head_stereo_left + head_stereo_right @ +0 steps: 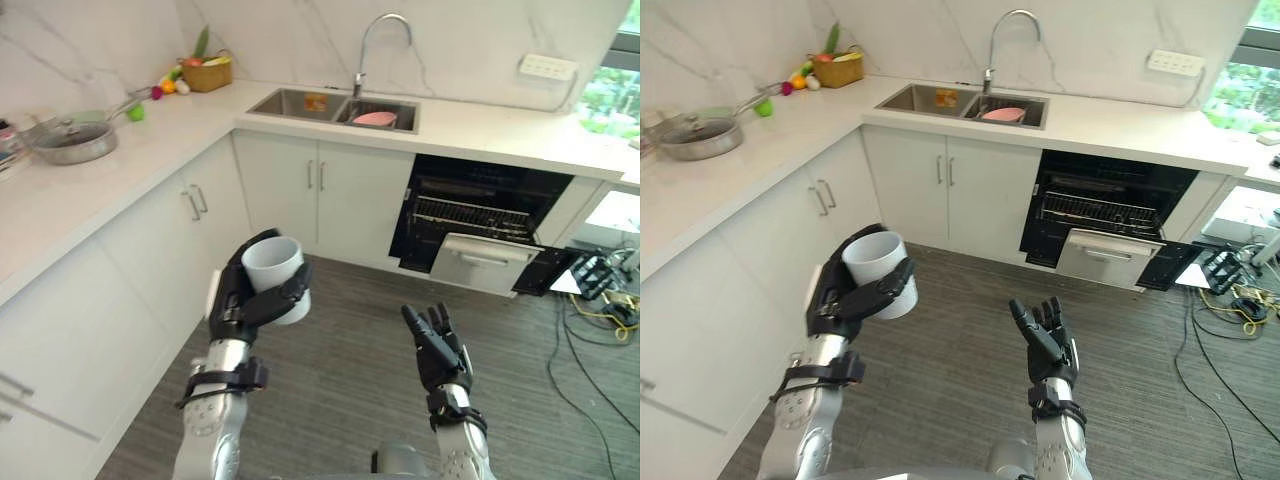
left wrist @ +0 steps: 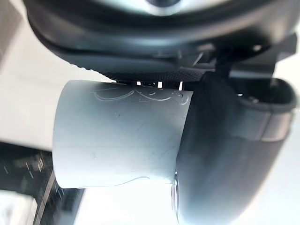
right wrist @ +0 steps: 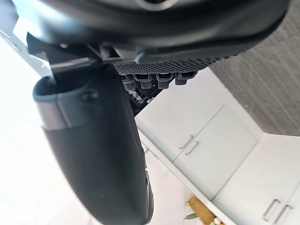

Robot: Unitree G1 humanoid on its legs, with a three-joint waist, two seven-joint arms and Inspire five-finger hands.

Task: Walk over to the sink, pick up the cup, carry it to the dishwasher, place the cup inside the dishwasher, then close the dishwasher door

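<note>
Two runs of white counter meet in a corner at the upper left of the frame, over a grey floor that fills the lower middle and right. White cabinets stand under the counter along both runs. At right of centre the dishwasher is open, a wire rack showing in its dark mouth and a silver panel hanging out at its foot. Above the cabinets, at upper centre, a steel sink with two basins is set into the counter. A pink dish lies in its right basin and a curved tap rises behind it. At far left a lidded pan rests on the counter, and a yellow basket stands in the corner by the wall. The left hand is raised at lower left of centre, in front of the cabinets and above the floor, its fingers and thumb curled round the white cup. The cup is upright with its mouth up, well apart from both sink and dishwasher. The right hand is at lower right of centre, fingers nearly straight and spread, holding nothing.
</note>
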